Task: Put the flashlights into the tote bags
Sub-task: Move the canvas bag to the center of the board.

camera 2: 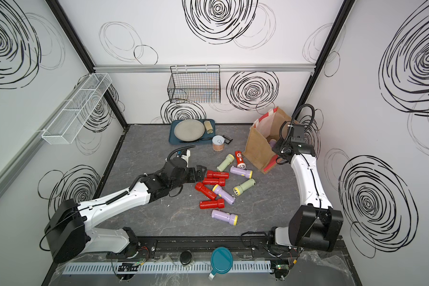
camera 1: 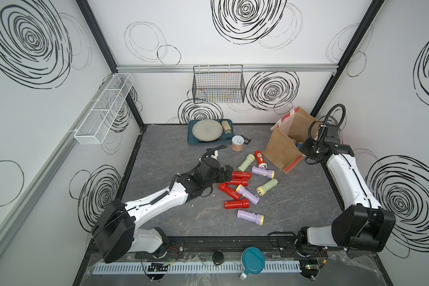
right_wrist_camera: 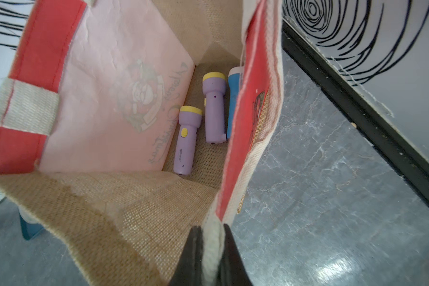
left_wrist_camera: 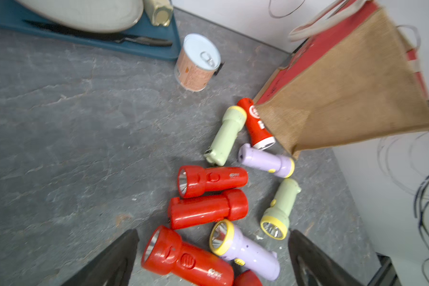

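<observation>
- Right fingers (right_wrist_camera: 192,257): together, clamped on the white-hemmed rim of the tote bag (right_wrist_camera: 124,218), which stands right of centre, near the upper wall, in both top views. Risk: the thin hem slides out and the mouth sags shut, or a hard pull tips the bag.
- Bag contents: two lilac flashlights (right_wrist_camera: 186,141) and a blue flashlight (right_wrist_camera: 232,104) on its floor. Risk: they spill if it tips.
- Left fingers (left_wrist_camera: 109,265): wide apart and empty, at the left edge of the pile, centre frame in both top views.
- Red flashlight (left_wrist_camera: 183,260) and yellow-headed lilac flashlight (left_wrist_camera: 245,252): touching, both in the span ahead of my left fingers. Risk: closing catches both, or a round body squirts free.
- Remaining pile on the bench (camera 1: 183,218): red, pale green and lilac, packed close. Risk: a low sweep scatters them.
- Orange-red flashlight (camera 1: 260,158): at the bag's foot. Risk: a shifting bag shoves it.
</observation>
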